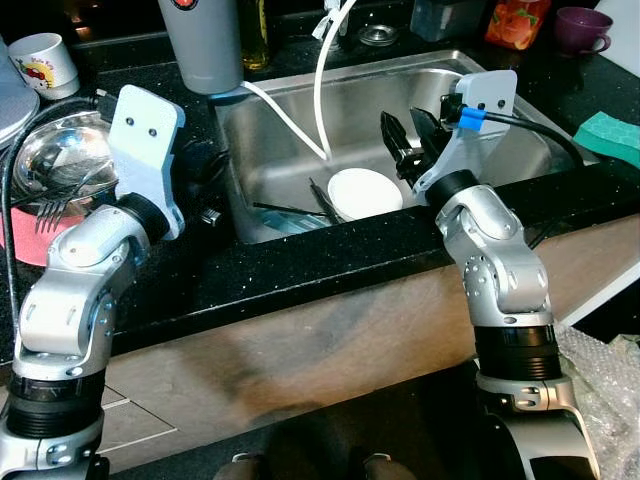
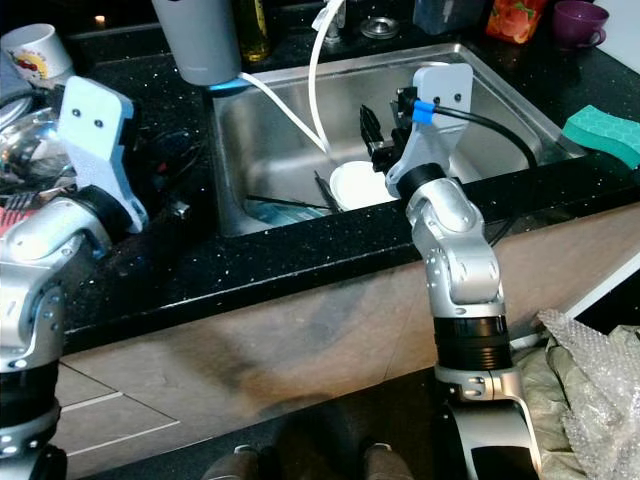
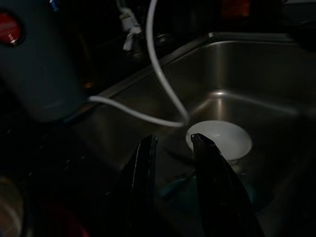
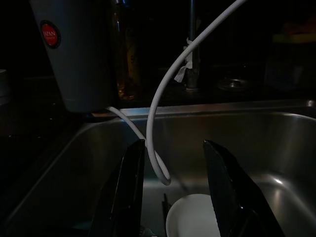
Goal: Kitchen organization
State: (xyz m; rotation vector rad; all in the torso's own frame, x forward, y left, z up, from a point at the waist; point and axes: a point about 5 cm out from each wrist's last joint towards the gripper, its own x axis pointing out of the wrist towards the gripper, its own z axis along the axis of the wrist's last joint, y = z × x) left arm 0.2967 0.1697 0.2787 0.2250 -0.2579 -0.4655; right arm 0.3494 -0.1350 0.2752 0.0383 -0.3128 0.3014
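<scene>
A white round dish lies on the bottom of the steel sink, beside dark utensils. My right gripper hangs over the sink just right of the dish, open, with nothing between its fingers. A white hose loops down into the sink in front of it. My left gripper is above the black counter at the sink's left rim, pointing toward the dish, open and empty.
A grey canister stands behind the sink's left corner. A shiny bowl with a fork and a patterned mug sit on the left. A green sponge, a purple cup and an orange packet are on the right.
</scene>
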